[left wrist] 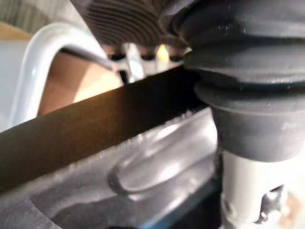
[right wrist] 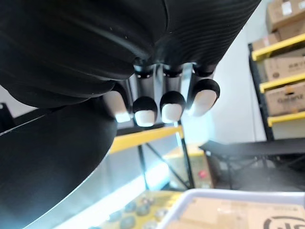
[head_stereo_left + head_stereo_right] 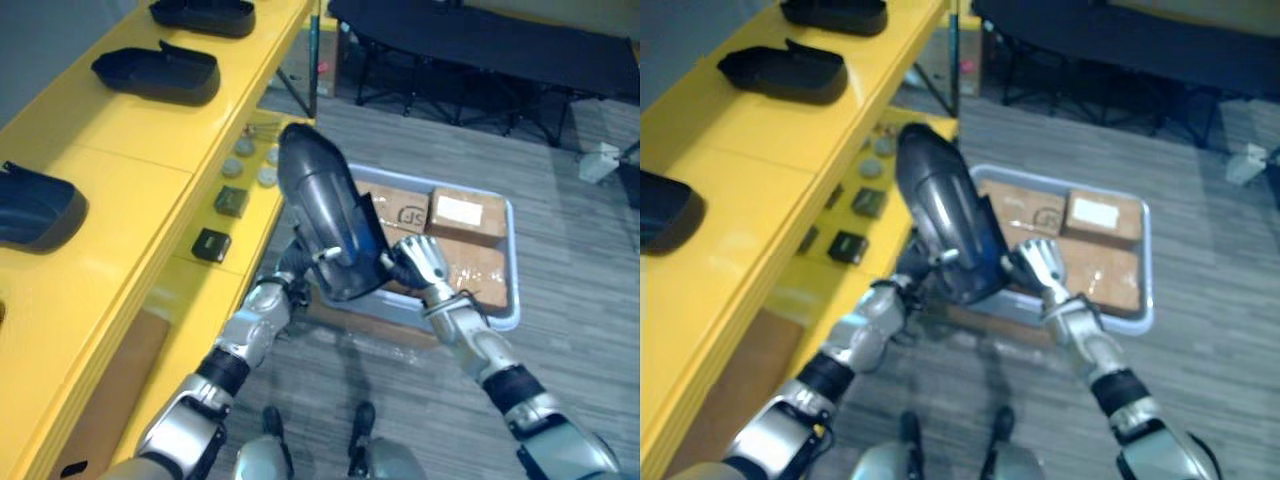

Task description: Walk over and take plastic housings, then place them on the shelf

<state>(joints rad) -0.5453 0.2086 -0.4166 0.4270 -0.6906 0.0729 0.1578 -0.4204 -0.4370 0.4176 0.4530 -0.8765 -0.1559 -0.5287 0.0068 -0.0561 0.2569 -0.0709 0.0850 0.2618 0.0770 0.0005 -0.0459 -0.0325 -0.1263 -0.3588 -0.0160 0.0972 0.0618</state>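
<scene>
Two hands carry one dark housing [image 3: 325, 215] just beside the yellow shelf [image 3: 130, 170]. The left hand [image 3: 293, 272] pinches its lower end and the right hand [image 3: 420, 260] curls round its rim. It would be best lifted level over the shelf's bare stretch between the other housings [image 3: 160, 72], letting go only once it rests.

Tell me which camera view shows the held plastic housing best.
The left eye view: the whole dark plastic housing shows there. The right eye view shows nearly the same; each wrist view gives a close piece of its surface.
</scene>
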